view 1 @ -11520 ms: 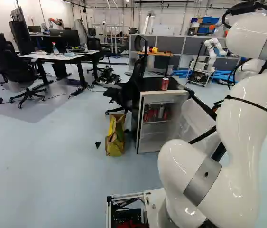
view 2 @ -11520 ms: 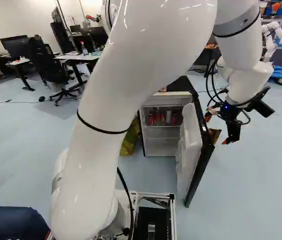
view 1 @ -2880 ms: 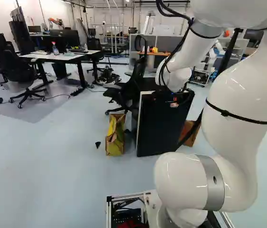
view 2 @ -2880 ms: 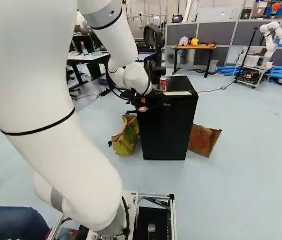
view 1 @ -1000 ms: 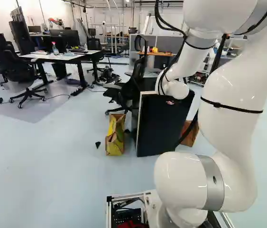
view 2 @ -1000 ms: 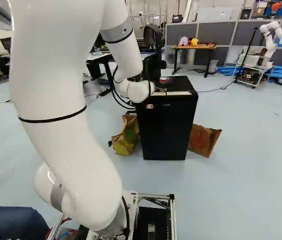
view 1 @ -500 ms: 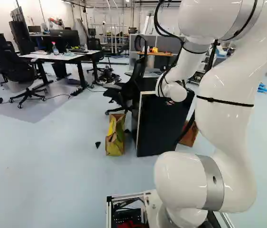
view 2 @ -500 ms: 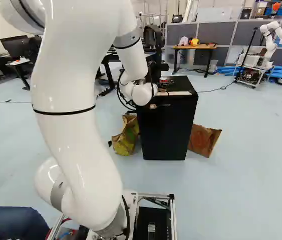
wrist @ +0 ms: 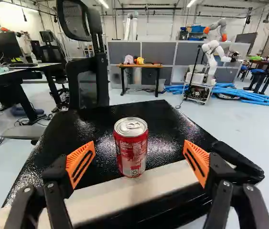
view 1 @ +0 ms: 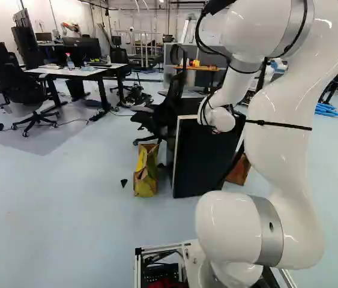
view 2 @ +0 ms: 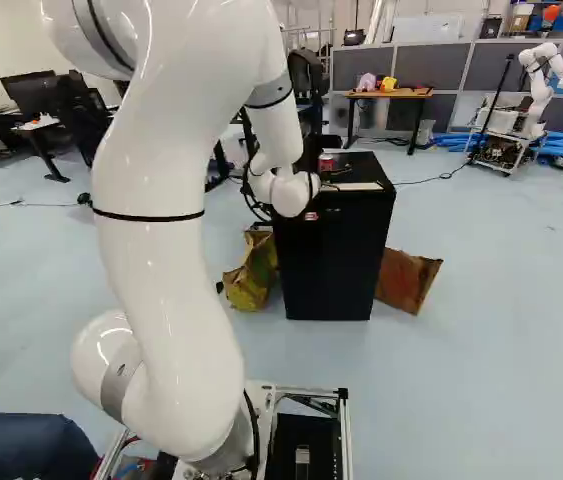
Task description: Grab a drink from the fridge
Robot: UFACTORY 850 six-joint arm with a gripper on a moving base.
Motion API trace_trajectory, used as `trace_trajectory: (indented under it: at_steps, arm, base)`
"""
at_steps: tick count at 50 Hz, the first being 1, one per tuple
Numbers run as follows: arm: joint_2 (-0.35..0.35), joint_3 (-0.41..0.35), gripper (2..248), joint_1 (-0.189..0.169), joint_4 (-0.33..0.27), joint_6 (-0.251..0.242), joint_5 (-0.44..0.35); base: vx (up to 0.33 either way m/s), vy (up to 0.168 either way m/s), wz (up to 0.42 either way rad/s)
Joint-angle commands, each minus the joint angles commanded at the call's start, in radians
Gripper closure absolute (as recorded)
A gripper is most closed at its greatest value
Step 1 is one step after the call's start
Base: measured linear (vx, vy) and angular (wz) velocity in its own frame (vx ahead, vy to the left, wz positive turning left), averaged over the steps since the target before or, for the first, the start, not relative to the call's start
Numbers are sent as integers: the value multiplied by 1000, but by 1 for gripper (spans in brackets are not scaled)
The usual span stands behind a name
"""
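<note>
White arm (view 2: 166, 170) has swung rightward in right base view; black gripper (view 2: 331, 176) wide open, holding nothing. Red-and-silver metal can (wrist: 132, 149) upright between its orange pads (wrist: 80, 162), touching neither, on boxy black fridge (view 2: 331, 262), near edge.

The drink can (wrist: 132, 150) is red with pale print and a silver lid—it stands upright on the fridge (view 2: 329, 265), its base at the pale strip (wrist: 124, 192) along the front of the top. The fridge is a low black box with a glossy, speckled top—upright on the pale floor (view 2: 491, 350), its door shut.
</note>
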State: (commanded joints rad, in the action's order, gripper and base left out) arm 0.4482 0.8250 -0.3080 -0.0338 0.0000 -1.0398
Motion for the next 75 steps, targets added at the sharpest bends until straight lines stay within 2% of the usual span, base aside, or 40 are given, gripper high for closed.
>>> trace_trajectory:
  at_steps: [18,38,68,69,73,74,75]
  arm:
    - [72,48,3,1,0,0,-27]
    - [112,101,3,8,0,0,-27]
    - [118,108,3,9,0,0,-27]
    - [118,108,24,9,0,0,-27]
    - [118,108,24,9,0,0,-27]
    - [118,108,63,9,0,0,-27]
    - [118,108,63,9,0,0,-27]
  base:
    - [0,0,0]
    - [0,0,0]
    - [0,0,0]
    - [0,0,0]
    - [0,0,0]
    - [0,0,0]
    - [0,0,0]
